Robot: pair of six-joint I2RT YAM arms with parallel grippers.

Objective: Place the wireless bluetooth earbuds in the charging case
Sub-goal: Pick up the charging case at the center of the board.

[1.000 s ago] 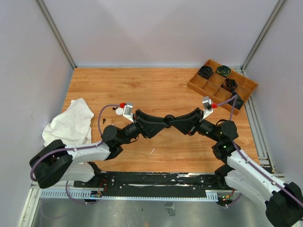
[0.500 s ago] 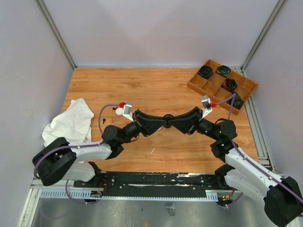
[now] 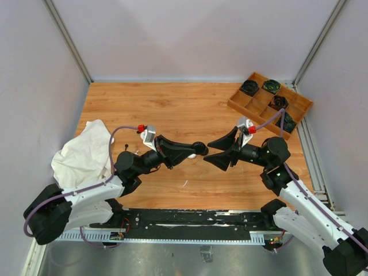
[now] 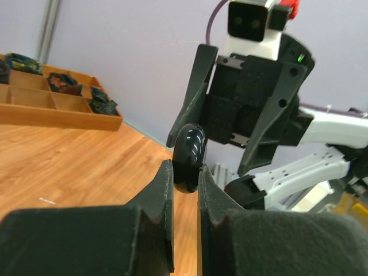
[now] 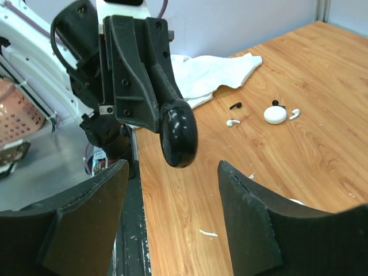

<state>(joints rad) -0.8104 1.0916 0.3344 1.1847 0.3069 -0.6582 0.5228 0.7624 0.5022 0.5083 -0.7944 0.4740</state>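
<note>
- Above the middle of the counter (image 3: 190, 109), your left tool (image 3: 198, 148) is clamped tight on a black round case (image 4: 190, 149).
- The case stands on edge, well clear of the wood. Both fingers pinch its flat faces low down, and most of the disc juts past the fingertips.
- Your right tool (image 3: 207, 152) faces the left one tip to tip, at about the same height.
- Its jaws are spread wide and it grips nothing.
- The held case lies in line with the gap between the right fingers, and the right wrist view shows clear space on both sides of it. You cannot tell whether the case is just inside the fingertips or just ahead of them.
- The earbuds are not in either tool. They lie on the counter on the left side, near the white cloth (image 3: 83, 150) and well apart from the held case.
- From the right wrist view you can count one white earbud (image 5: 232, 122) near a black earbud (image 5: 235, 106).
- A second white earbud (image 5: 295, 113) lies just beside a white round case (image 5: 275, 114), which rests flat on the wood.
- A small dark piece (image 5: 275, 103) sits at the far edge of that white case. It is too small to identify.
- At the far right corner stands a wooden divided tray (image 3: 241, 109). Several compartments each hold a dark crumpled bundle (image 3: 249, 87).
</note>
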